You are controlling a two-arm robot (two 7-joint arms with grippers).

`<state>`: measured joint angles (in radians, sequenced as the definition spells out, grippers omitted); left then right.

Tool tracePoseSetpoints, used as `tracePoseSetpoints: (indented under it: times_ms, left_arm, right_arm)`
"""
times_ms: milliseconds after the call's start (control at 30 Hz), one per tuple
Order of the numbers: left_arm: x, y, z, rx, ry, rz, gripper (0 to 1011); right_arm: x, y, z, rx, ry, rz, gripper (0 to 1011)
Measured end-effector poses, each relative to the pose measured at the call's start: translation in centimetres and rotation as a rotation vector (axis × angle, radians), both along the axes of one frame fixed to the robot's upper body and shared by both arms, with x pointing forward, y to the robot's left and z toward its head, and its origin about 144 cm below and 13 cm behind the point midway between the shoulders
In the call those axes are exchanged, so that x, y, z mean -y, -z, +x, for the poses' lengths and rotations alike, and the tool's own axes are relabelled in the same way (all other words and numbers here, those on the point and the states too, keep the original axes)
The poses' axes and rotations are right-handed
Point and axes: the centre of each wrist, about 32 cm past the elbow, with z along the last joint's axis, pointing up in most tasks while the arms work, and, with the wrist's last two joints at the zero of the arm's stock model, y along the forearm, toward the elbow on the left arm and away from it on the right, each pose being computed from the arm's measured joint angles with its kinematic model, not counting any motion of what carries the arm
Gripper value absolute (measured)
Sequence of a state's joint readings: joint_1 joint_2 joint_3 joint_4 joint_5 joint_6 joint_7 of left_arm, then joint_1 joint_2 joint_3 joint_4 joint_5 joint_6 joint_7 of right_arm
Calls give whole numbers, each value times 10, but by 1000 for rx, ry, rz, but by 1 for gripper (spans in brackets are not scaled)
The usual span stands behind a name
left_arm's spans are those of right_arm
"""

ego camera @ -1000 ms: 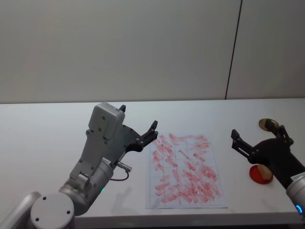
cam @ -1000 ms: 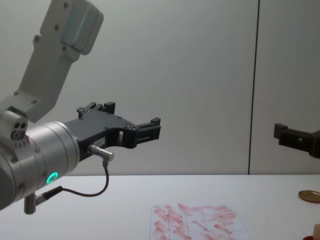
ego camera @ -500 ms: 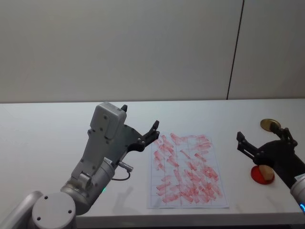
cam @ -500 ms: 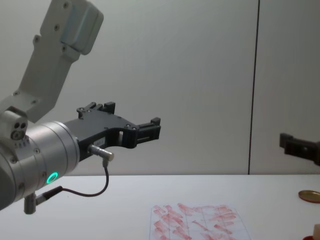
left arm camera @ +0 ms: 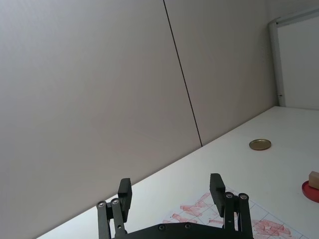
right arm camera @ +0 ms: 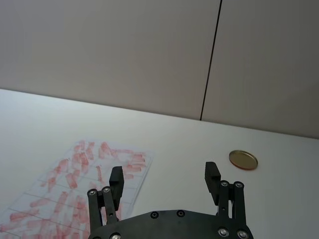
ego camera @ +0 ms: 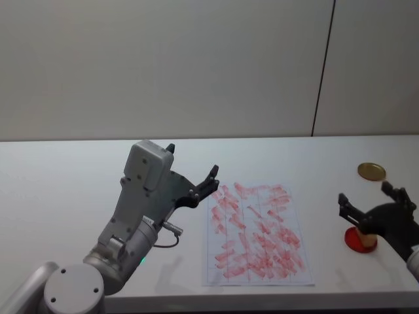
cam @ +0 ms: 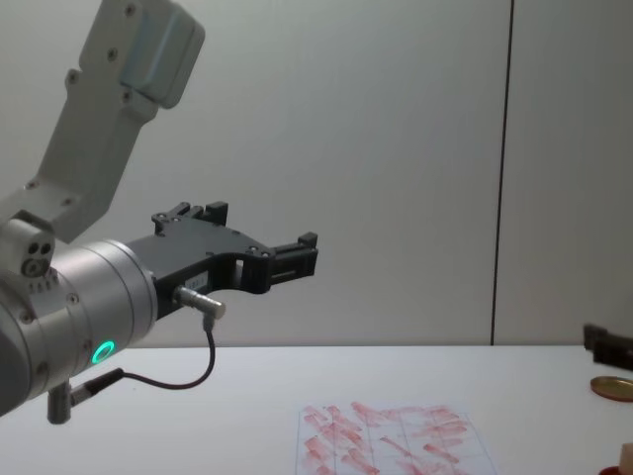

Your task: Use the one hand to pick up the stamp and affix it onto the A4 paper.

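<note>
Head view | right pincer [ego camera: 364, 194] wide open, empty, above surface [ego camera: 65, 190] | stamp [left arm camera: 314, 179] on red pad [ego camera: 357, 242], under pincer's base | A4 paper [ego camera: 258, 235] to its left | left pincer [left arm camera: 171, 189] open, empty, raised beyond paper

A smooth, matt white worktop [ego camera: 65, 190] is shown, and on it the A4 paper [ego camera: 258, 235] is seen as a thin white sheet with a faint printed grid, smeared with dull red-pink ink. The stamp [left arm camera: 314, 179] is presented as a pale block of bare wood, the round red pad [left arm camera: 310, 191] as slightly glossy, and the flat disc [ego camera: 371, 171] as brass-coloured metal with a soft sheen. The left claw [left arm camera: 170, 185] and right claw [right arm camera: 164, 173] are finished in matt black with small bright screws, while the left arm [cam: 89, 317] is clad in satin silver metal and pale grey plastic.
</note>
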<state>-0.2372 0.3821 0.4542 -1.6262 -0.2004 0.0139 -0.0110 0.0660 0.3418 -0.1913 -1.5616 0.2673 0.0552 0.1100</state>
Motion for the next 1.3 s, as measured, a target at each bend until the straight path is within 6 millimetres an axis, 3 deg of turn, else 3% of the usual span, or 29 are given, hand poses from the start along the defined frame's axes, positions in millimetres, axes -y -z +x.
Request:
tracePoseSetpoints:
  times_ms: [600,1300]
  left_arm:
    - [0,0,0,0,0,0,993]
    - [0,0,0,0,0,0,993]
  right_arm:
    - [23,35,26,-125,57,-44,1001]
    - [25,66,46,-244,73,-40,1001]
